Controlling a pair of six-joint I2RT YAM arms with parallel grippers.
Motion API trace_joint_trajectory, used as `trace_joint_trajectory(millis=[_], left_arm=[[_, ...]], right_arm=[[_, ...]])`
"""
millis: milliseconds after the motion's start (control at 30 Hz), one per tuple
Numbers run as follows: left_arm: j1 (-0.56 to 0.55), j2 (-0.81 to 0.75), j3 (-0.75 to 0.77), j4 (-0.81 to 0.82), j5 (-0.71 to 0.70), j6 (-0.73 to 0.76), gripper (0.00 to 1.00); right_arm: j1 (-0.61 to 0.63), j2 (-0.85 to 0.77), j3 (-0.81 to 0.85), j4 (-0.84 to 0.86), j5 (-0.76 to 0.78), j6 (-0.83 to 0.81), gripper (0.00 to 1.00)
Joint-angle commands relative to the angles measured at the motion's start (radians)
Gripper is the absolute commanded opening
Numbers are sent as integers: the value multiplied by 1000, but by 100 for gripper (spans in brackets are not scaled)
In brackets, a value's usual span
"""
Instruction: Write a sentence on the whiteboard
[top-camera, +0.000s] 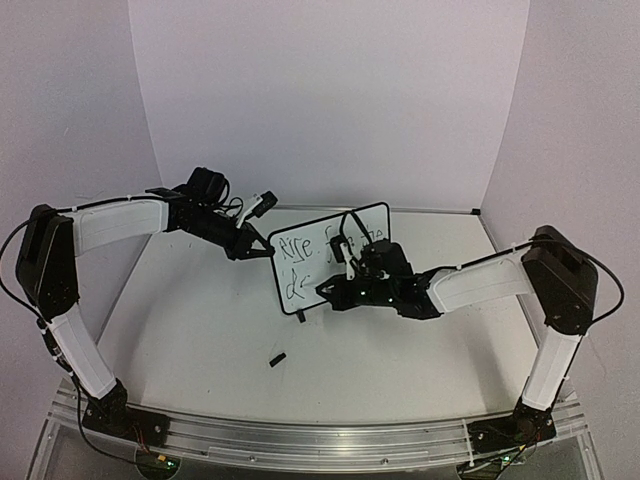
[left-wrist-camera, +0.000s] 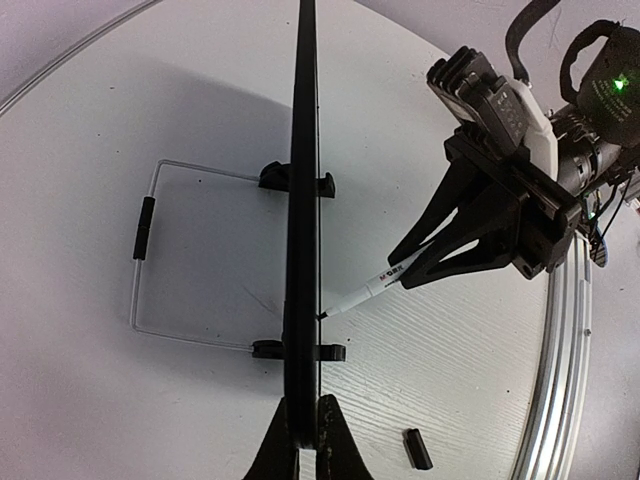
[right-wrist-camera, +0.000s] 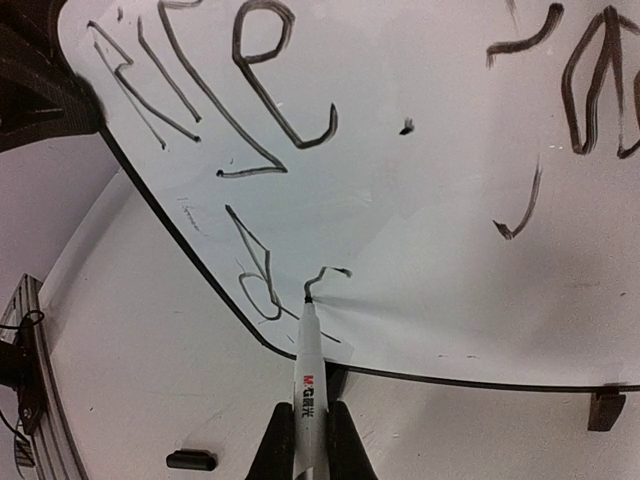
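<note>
Whiteboard (top-camera: 312, 272) stands up on its 2 small black feet (left-wrist-camera: 276, 177) near the middle of the table (top-camera: 200, 320), between the 2 arms, with its white face turned toward the right arm. The sentence (top-camera: 297, 247) is only partly there. The top line starts with a word like "Rise", and the arm hides some of what comes after it. The second line has just its first marks, low on the left side of the board. The marker (right-wrist-camera: 310, 370) has its tip touching the board right at the end of those marks, so I think the second line is being written now and much of it is left to do. The right gripper (right-wrist-camera: 308, 428) has its fingers squeezed shut on the marker, which lets it press without slipping. The left gripper (left-wrist-camera: 306, 442) is pinched shut on the thin edge of the board, most likely so the board does not slide or tip when the marker pushes on it. The marker's black cap (top-camera: 277, 358) lies on the table in front of the board, well apart from both grippers.
</note>
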Motion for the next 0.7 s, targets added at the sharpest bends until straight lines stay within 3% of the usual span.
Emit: trace_joint_trajectory(millis=[0, 667], left_arm=[[-25, 57, -13, -127, -66, 38, 0], [-24, 56, -12, -129, -66, 37, 0]], right_arm=[[-4, 6, -8, 14, 51, 4, 0], [-9, -94, 30, -19, 121, -50, 0]])
